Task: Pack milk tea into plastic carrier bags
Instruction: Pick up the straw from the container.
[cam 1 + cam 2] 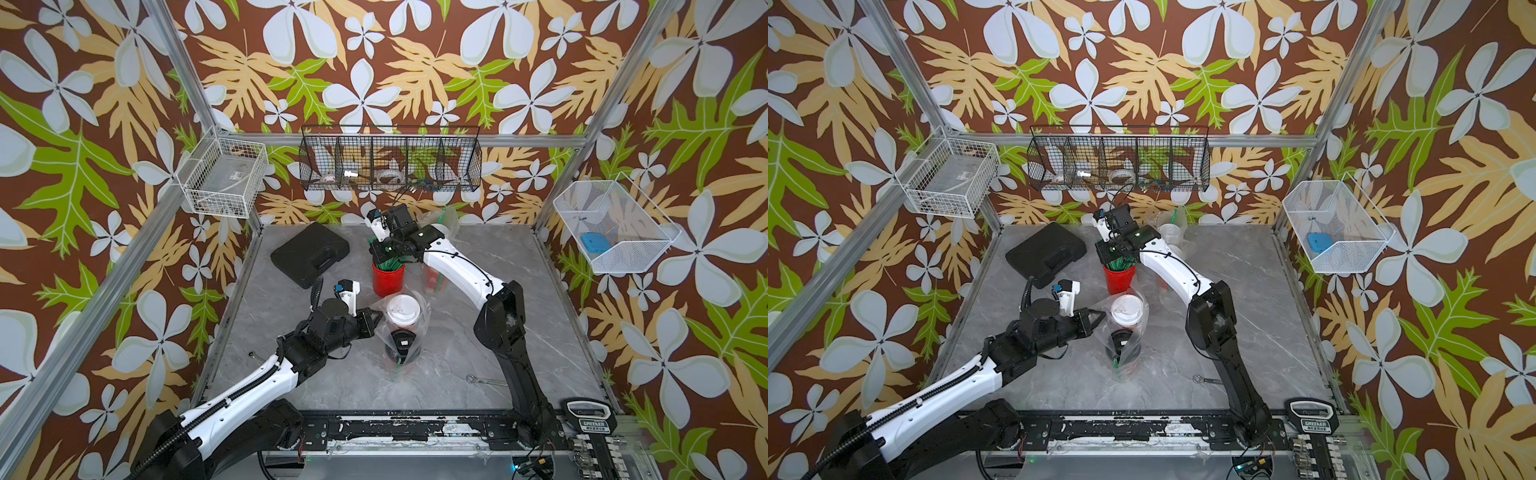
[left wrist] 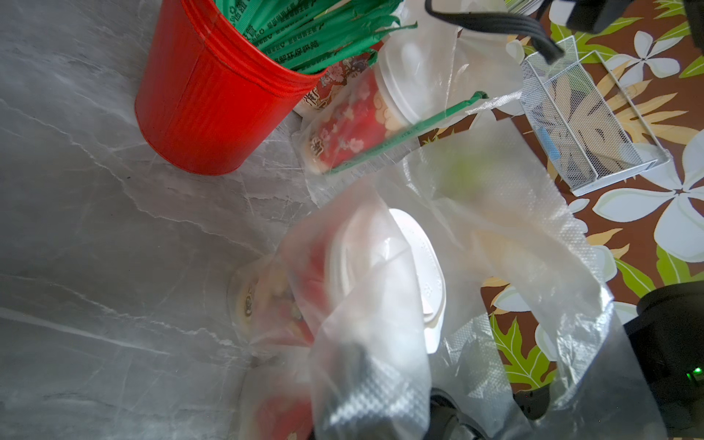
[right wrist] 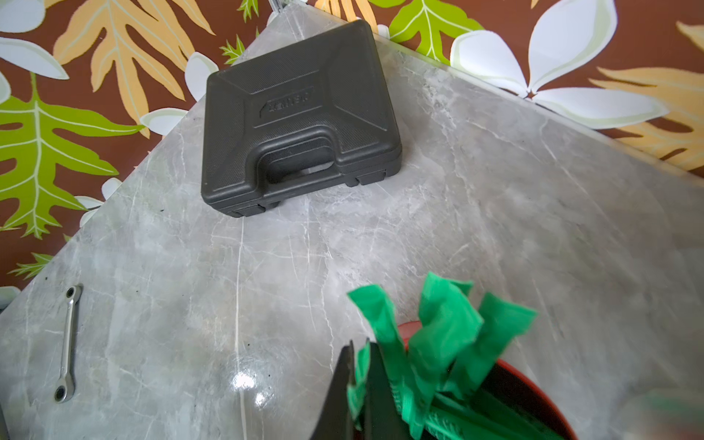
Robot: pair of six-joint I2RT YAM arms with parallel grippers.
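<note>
A clear plastic carrier bag (image 1: 415, 328) stands mid-table and holds two milk tea cups, one with a white lid (image 1: 401, 309) and one with a black lid (image 1: 404, 341). My left gripper (image 1: 376, 319) is shut on that bag's left edge. In the left wrist view the bag's film (image 2: 381, 343) covers the jaws. A second bag with a red cup (image 2: 354, 125) and a green straw stands to the right of the red pot (image 1: 388, 280), partly hidden by my right arm. My right gripper (image 3: 360, 364) is over the pot, shut on a green wrapped straw (image 3: 364, 354).
A black case (image 1: 309, 253) lies at the back left. One wrench (image 1: 484, 379) lies at the front right and another (image 3: 68, 343) near the left edge. Wire baskets (image 1: 388, 160) hang on the walls. A black gauge tool (image 1: 588, 415) sits at the front right corner.
</note>
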